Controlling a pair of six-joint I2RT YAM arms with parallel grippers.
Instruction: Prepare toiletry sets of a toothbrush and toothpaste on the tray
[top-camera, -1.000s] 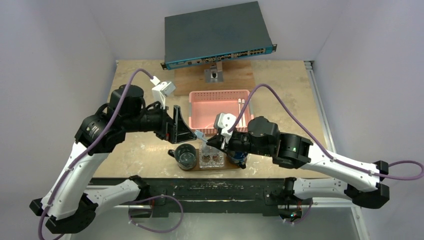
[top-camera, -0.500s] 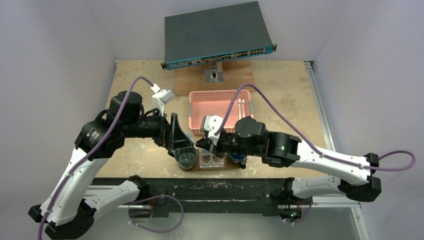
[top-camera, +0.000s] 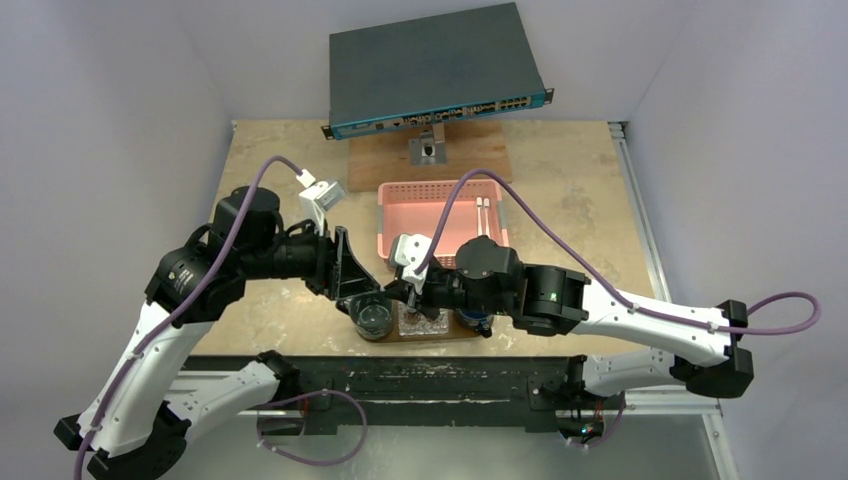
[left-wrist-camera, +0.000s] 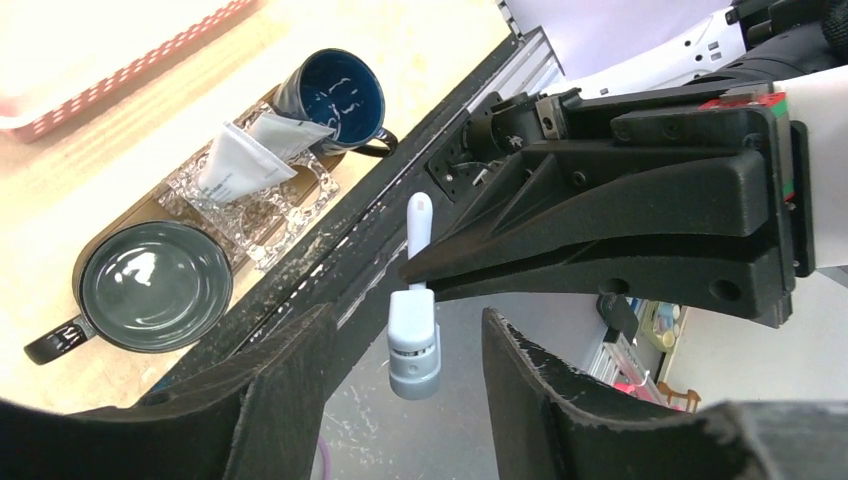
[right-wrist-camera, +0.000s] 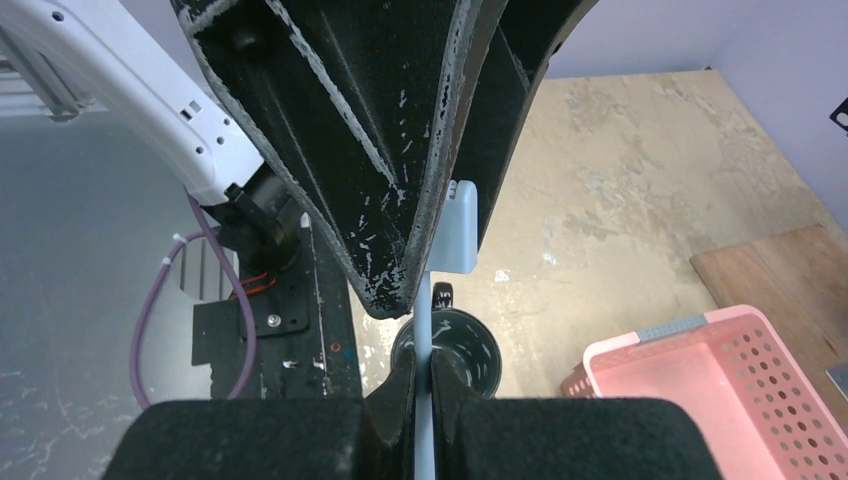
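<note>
My right gripper (right-wrist-camera: 422, 385) is shut on the thin white stem of a toothbrush (right-wrist-camera: 455, 225) and holds it over the grey mug (top-camera: 374, 318). The toothbrush's capped head (left-wrist-camera: 414, 340) hangs between the fingers of my left gripper (left-wrist-camera: 405, 315), which is open with a gap on each side. In the top view the left gripper (top-camera: 355, 285) and the right gripper (top-camera: 400, 285) meet tip to tip above the tray (top-camera: 452, 336). Flat silvery tubes (left-wrist-camera: 240, 160) lie on a clear glass dish (left-wrist-camera: 290, 205) on the tray. More toothbrushes (top-camera: 482, 215) lie in the basket.
A blue mug (top-camera: 477, 318) stands at the tray's right end, mostly under my right arm. The pink perforated basket (top-camera: 440, 195) sits just behind the tray. A wooden board (top-camera: 380, 160) and a dark network switch (top-camera: 435, 65) are at the back.
My left gripper has stayed almost still over the grey mug, around the toothbrush head, its jaws narrowing. My right gripper has carried the toothbrush leftward to meet it.
</note>
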